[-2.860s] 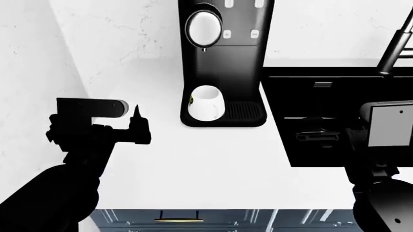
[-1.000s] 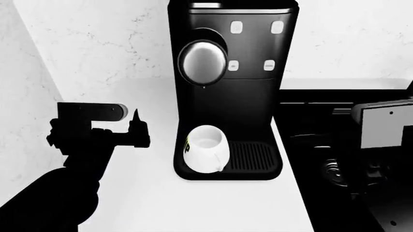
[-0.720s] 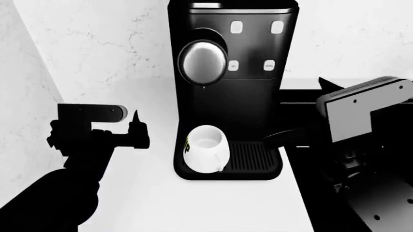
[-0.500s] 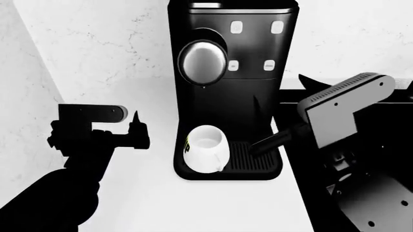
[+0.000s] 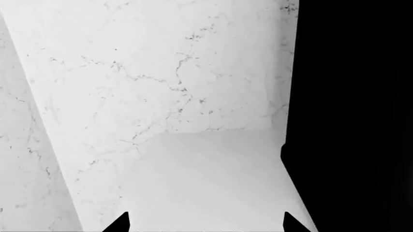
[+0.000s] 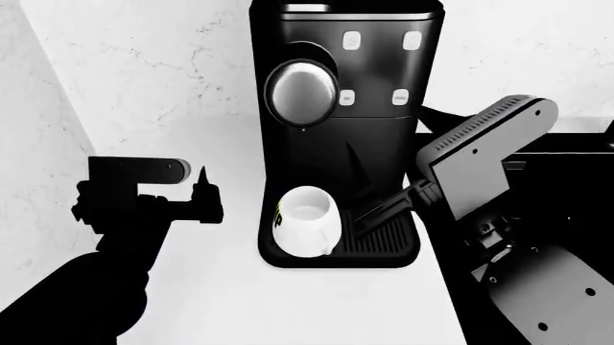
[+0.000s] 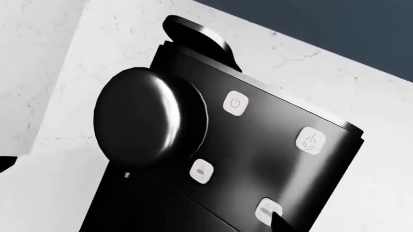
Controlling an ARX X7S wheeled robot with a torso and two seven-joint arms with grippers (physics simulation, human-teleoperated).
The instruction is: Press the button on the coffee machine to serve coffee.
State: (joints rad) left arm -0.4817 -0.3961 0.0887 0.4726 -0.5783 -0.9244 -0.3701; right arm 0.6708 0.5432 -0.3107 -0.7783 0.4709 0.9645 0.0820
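Note:
The tall black coffee machine [image 6: 369,151] stands at the middle of the head view, with a silver disc [image 6: 302,93] and four pale buttons [image 6: 400,95] on its front. A white mug [image 6: 307,230] sits under the spout beside the ribbed drip tray [image 6: 392,241]. My right gripper [image 6: 364,207] is open and empty, reaching in from the right just above the drip tray. In the right wrist view the machine front [image 7: 258,159] stands tilted in the middle and one fingertip [image 7: 281,224] overlaps the edge of the nearest button [image 7: 266,209]. My left gripper [image 6: 201,183] hangs open and empty left of the machine.
The white counter [image 6: 221,295] runs along a marbled back wall [image 6: 163,65] and a side wall on the left. A black sink [image 6: 576,154] lies right of the machine, mostly behind my right arm. The left wrist view shows bare counter [image 5: 206,179] and the machine's side [image 5: 355,121].
The head view has drawn closer to the machine. My right arm has swung in from the right, bringing its fingers over the drip tray. The left arm has not moved.

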